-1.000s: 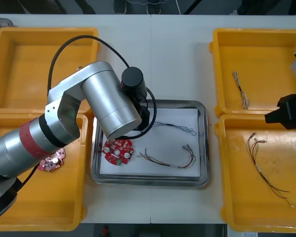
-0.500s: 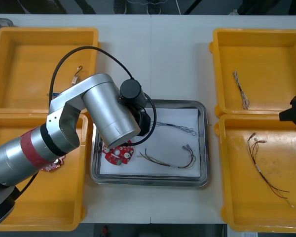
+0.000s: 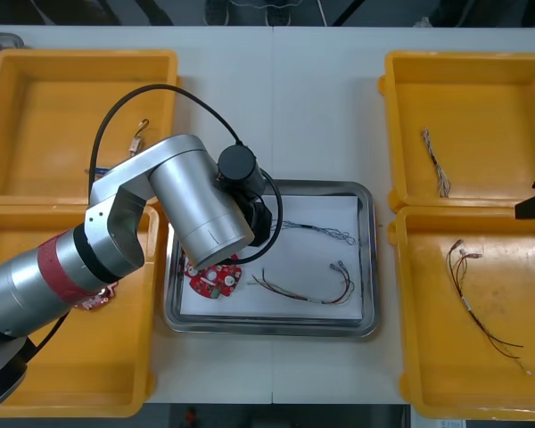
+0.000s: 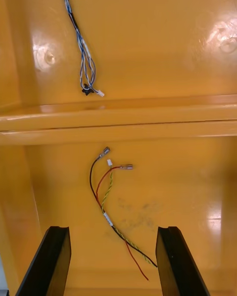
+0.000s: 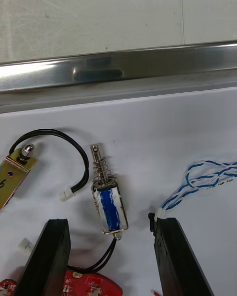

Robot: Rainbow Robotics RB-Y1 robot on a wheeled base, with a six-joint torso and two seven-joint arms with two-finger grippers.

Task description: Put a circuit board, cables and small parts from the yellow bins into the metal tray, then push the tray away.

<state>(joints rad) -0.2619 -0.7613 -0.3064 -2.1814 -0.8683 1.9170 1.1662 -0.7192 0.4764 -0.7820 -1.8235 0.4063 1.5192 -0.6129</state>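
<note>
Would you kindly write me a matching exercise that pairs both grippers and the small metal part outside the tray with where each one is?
Things:
1. left gripper
2. right gripper
3. small metal part outside the tray

Places:
a. over the near right yellow bin
b. in the far left yellow bin
c. over the metal tray

Pairs: 1-c, 2-a, 3-b.
</note>
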